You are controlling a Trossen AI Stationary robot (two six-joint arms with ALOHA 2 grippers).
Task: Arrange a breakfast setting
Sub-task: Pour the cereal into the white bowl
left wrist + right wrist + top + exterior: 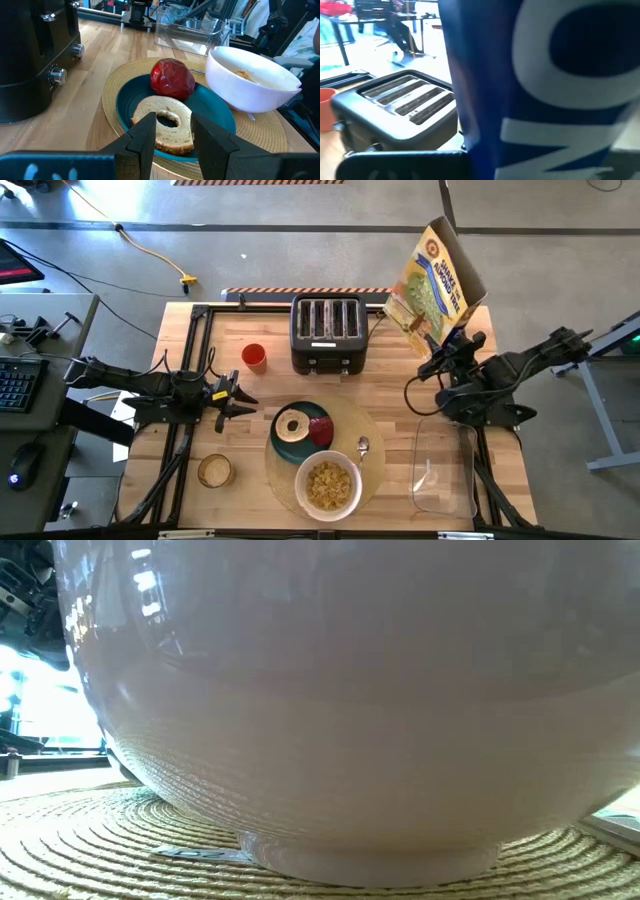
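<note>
The round tan placemat [372, 470] lies at the table's near middle. On it sits a dark teal plate [287, 442] holding a tan bagel half [293, 425] and a red food item [320, 430]. The white bowl [328, 485], with cereal in it, and a small metal spoon [362, 448] also rest on the mat. My left gripper [243, 395] is open and empty just left of the plate; in its wrist view [172, 145] the fingers stand before the bagel [165, 120]. My right gripper [452, 348] is shut on a cereal box [435, 280] at the far right. My right gripper holds the cereal box by its lower end [440, 330], coming at it from the table's right side. The box is tilted and lifted clear of the table, its open top flaps up and away. The box's blue side [545, 90] fills the right part of the wrist view and hides the fingers.
A black four-slot toaster [327, 333] stands at the far middle, with a small red cup [254, 357] to its left. A clear container [445, 470] sits near right, and a small round dish [215, 470] near left. The bowl [350, 720] fills the low view.
</note>
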